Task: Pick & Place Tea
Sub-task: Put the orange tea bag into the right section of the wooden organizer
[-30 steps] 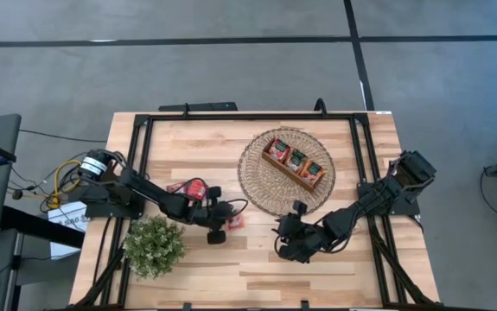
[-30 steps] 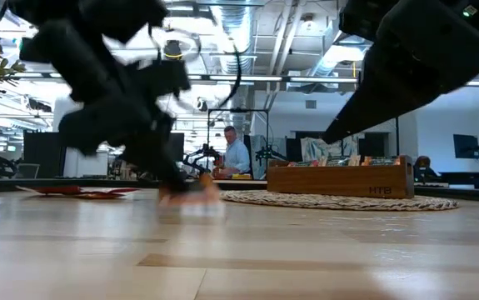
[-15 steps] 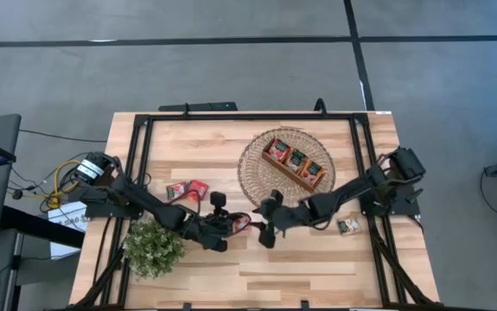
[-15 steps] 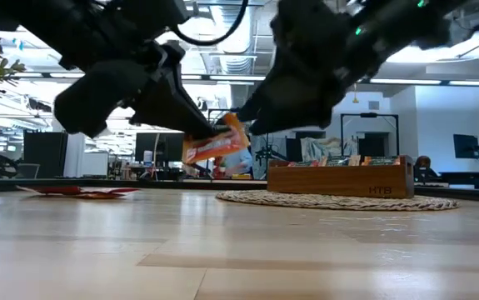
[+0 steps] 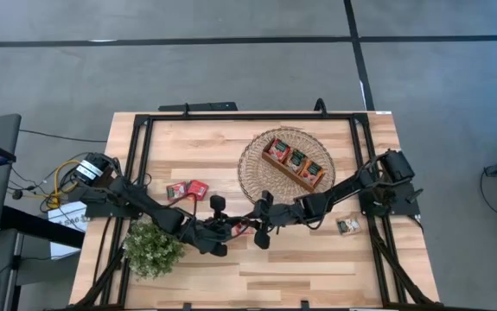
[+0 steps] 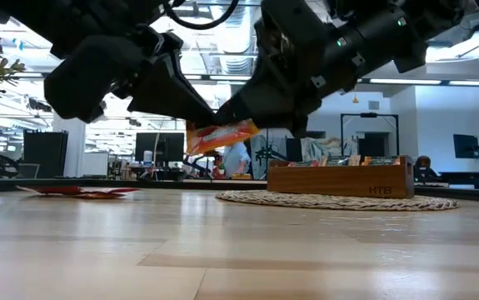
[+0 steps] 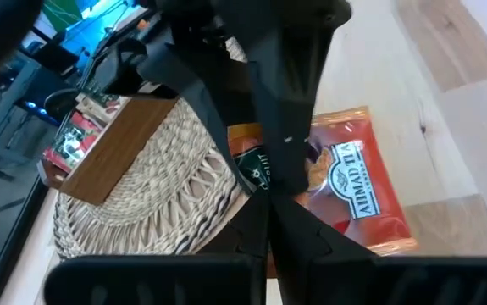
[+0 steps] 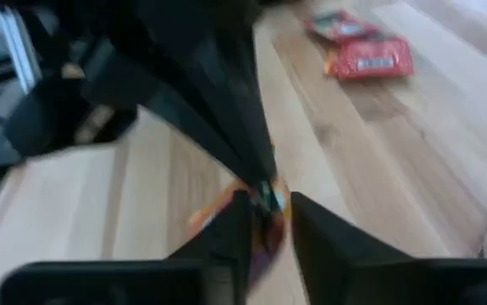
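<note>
Above the table's (image 5: pixel 317 259) middle, the left gripper (image 6: pixel 210 125) is clamped on one edge of an orange sachet (image 6: pixel 221 135) held in the air, while the right gripper (image 6: pixel 243 117) pinches its other edge, fingers narrowed onto the wrapper.

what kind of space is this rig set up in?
Looks like an open-plan office or lab. The low view shows exposed ceiling ducts, rows of monitors on desks behind the wooden table, and a person seated in the background. The high view shows a grey floor.
</note>
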Tool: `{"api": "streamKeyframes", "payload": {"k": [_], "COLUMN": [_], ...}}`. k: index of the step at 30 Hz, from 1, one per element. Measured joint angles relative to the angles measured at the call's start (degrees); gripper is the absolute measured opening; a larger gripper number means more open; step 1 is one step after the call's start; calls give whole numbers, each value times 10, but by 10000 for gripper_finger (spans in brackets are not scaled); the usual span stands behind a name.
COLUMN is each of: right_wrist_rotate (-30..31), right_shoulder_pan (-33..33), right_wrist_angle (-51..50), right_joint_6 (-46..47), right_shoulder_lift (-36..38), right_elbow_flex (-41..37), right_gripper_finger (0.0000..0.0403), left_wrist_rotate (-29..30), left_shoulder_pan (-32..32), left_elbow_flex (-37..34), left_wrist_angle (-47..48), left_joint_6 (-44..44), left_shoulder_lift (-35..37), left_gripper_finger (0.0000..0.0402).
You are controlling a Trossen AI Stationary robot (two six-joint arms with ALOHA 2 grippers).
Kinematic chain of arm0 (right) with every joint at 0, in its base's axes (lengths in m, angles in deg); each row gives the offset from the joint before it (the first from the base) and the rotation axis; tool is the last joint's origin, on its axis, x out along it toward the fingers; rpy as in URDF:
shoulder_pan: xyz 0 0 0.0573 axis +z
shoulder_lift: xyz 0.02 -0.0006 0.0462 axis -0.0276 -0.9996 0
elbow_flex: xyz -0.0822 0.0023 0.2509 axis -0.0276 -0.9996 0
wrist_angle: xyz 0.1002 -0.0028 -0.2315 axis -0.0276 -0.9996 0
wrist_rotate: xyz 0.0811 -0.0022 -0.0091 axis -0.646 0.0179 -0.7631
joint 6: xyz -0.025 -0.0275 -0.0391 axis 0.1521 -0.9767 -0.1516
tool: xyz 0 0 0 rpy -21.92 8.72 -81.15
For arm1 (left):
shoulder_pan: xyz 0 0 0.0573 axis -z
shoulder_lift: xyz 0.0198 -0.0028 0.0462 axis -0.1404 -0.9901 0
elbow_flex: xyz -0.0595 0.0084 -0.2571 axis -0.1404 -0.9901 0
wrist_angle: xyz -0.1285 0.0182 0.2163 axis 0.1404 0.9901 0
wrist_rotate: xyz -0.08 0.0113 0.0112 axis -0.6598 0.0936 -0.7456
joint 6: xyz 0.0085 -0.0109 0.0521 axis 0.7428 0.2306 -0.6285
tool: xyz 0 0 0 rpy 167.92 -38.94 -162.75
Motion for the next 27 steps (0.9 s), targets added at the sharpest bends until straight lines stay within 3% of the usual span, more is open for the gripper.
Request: {"api": "streamKeyframes", "payload": {"k": [4, 8, 13, 17, 21, 27], "right_wrist_rotate": [10, 41, 141, 234, 277, 283], "right_shoulder_pan": [4, 16, 39, 66, 90, 111], "right_wrist_angle": [-3, -7, -30, 10, 127, 235], "right_joint_6": [-13, -15, -13, -27, -91, -176], "right_shoulder_lift": [1, 2, 2, 7, 7, 8], "right_elbow_flex": [1, 1, -10, -28, -55, -69], "right_gripper_finger": [10, 6, 2, 1, 1, 1], "left_wrist_rotate": [4, 22, 63, 61, 28, -59], "left_shoulder_pan": [0, 0, 2, -8, -22, -24], "left_elbow_flex": [0, 1, 1, -6, -37, -120], "left_wrist_angle": [-1, 8, 89, 108, 0, -254], "left_joint_6": [0, -13, 32, 97, 96, 35], "left_shoulder_lift": [0, 3, 36, 49, 40, 39], "left_gripper_finger": [1, 24, 94, 154, 185, 185]}}
